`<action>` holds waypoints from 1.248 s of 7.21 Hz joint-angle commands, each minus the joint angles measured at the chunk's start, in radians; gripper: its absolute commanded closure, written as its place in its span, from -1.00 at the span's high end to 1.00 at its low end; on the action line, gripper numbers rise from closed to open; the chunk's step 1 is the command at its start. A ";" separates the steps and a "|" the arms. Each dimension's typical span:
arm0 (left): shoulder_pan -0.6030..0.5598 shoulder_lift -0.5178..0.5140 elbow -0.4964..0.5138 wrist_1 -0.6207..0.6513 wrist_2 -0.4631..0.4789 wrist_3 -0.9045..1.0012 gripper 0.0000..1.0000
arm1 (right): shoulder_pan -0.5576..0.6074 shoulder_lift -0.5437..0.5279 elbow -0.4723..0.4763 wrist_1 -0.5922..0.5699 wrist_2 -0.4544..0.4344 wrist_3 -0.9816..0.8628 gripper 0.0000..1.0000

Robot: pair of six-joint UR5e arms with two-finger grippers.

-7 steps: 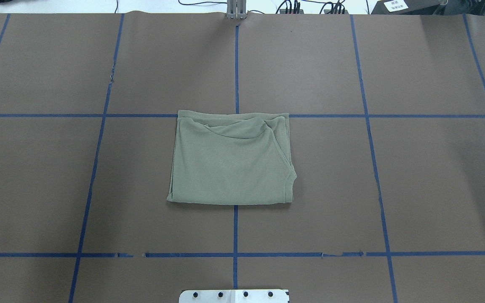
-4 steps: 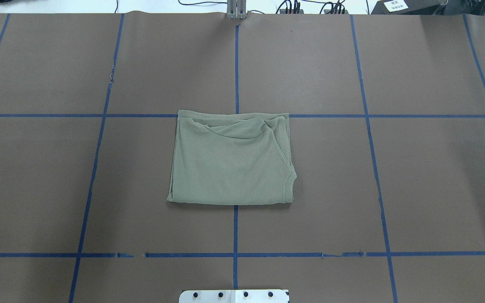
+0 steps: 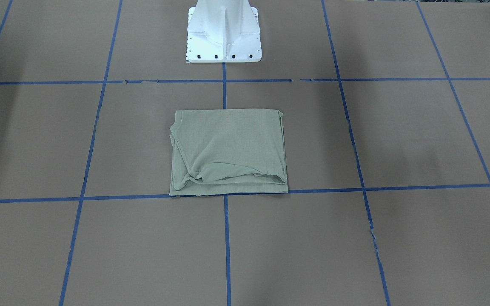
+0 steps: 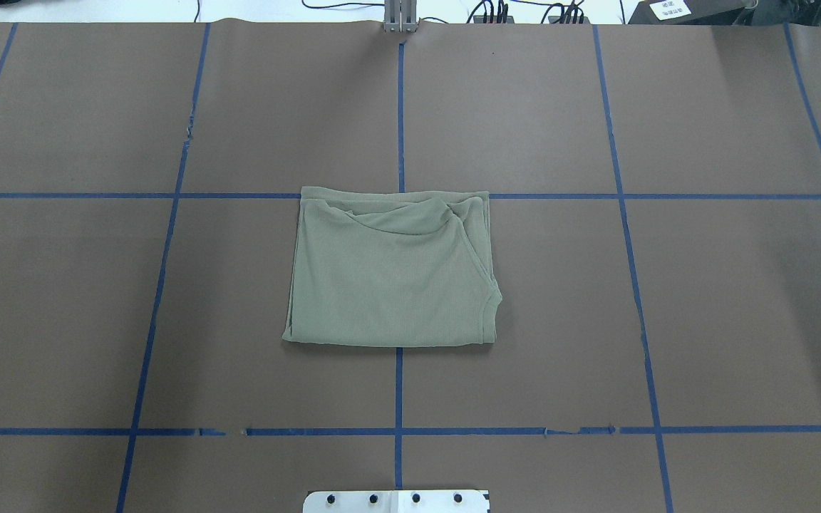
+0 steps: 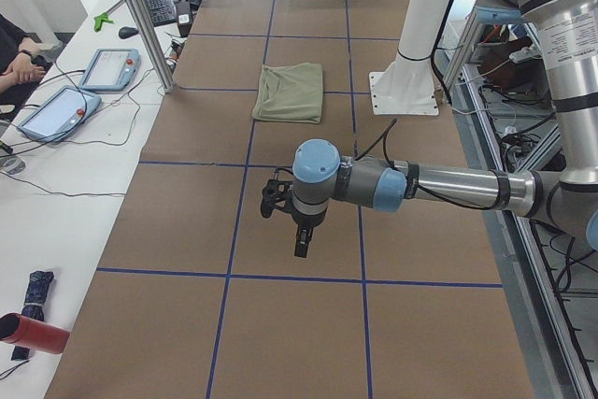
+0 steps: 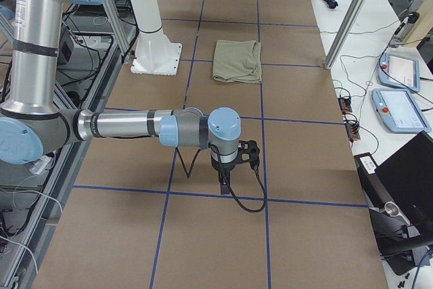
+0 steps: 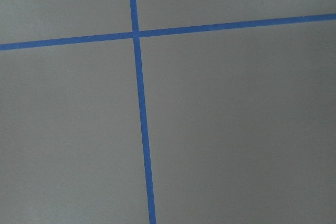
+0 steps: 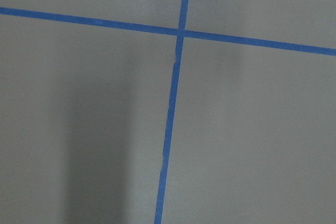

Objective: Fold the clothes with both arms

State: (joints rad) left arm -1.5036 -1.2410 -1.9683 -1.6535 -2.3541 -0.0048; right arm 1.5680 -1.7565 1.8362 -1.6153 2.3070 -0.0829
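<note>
Sage-green knit on a brown-papered table (image 4: 596,320): the shirt (image 4: 393,274) lies folded into a compact rectangle at its centre, square to the blue tape (image 4: 398,385) grid. Its long axis runs 9 o'clock to 3 o'clock in the overhead view. A loose, rumpled fold sits along its 12 o'clock edge, and a curved notch in the cloth shows at about 4 o'clock. The white pedestal (image 3: 223,29) stands apart from it, at 12 o'clock in the front-facing view.

Neither of the 2 arms touches the cloth. The left gripper (image 5: 301,248) hangs pointing down over bare tabletop at the table's left end. Seen from that end, the shirt lies well apart at 12 o'clock from it. The right gripper (image 6: 224,186) hangs the same way at the opposite end, with the shirt again well apart at 12 o'clock in the side view from there. So the garment sits between the 2 claws, along the line of its own long axis, and neither is plainly nearer.

Whether either claw is released or clenched cannot be told from these side views. Each wrist camera shows only tabletop and a tape crossing, no fingers and no cloth.

Judged from the tidy rectangle, folding looks close to finished. Any further fold would call for each arm to travel inward toward a short edge.
</note>
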 commanded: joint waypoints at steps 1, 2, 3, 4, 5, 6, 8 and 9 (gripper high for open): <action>-0.039 -0.005 0.002 0.133 -0.001 0.105 1.00 | 0.000 0.000 0.000 0.000 0.000 0.000 1.00; -0.046 -0.006 -0.009 0.139 -0.004 0.109 1.00 | 0.000 0.000 0.001 0.000 0.000 0.000 1.00; -0.046 -0.008 0.002 0.129 -0.007 0.102 1.00 | 0.000 0.002 0.001 0.000 0.000 0.002 1.00; -0.044 -0.012 -0.004 0.127 -0.004 0.103 1.00 | 0.000 0.002 0.001 0.000 0.000 0.002 1.00; -0.044 -0.015 -0.009 0.127 -0.004 0.103 1.00 | 0.000 0.002 0.001 0.000 0.000 0.000 1.00; -0.044 -0.017 -0.012 0.129 -0.004 0.103 1.00 | 0.000 0.002 0.000 0.000 0.000 0.000 1.00; -0.044 -0.015 -0.015 0.129 -0.004 0.103 1.00 | 0.000 0.002 -0.002 0.000 0.000 0.000 1.00; -0.044 -0.015 -0.015 0.129 -0.004 0.100 1.00 | 0.000 0.002 -0.003 0.000 0.000 0.002 1.00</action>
State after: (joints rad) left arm -1.5478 -1.2568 -1.9825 -1.5248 -2.3577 0.0972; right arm 1.5677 -1.7549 1.8344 -1.6153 2.3071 -0.0822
